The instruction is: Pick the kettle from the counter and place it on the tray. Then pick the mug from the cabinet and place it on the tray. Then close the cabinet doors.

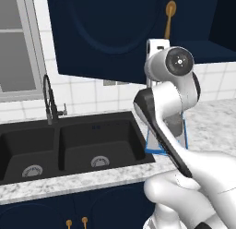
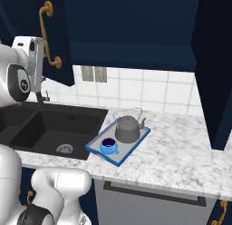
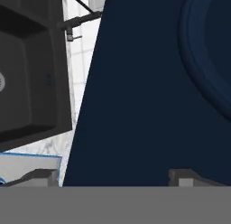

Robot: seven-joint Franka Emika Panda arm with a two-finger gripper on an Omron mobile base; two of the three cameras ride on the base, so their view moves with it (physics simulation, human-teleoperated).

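Note:
The grey kettle (image 2: pixel 128 129) and the blue mug (image 2: pixel 108 145) both stand on the blue-rimmed tray (image 2: pixel 136 144), which lies on the marble counter (image 2: pixel 181 151) right of the sink. The navy cabinet (image 2: pixel 131 51) above is open. Its left door (image 2: pixel 54 38) with a brass handle (image 2: pixel 45 33) is swung out over the sink, and the right door (image 2: pixel 217 70) stands out at the right. My gripper (image 3: pixel 113 179) is open and held close against the left door's face (image 3: pixel 149 92), with nothing between its fingertips (image 3: pixel 38 177). A corner of the tray (image 3: pixel 31 156) shows below.
The black double sink (image 2: pixel 50 126) with its dark faucet (image 1: pixel 50 101) sits under the open left door. A window (image 1: pixel 18 48) is at the far left. Low navy cabinets with brass knobs (image 1: pixel 69 222) run under the counter.

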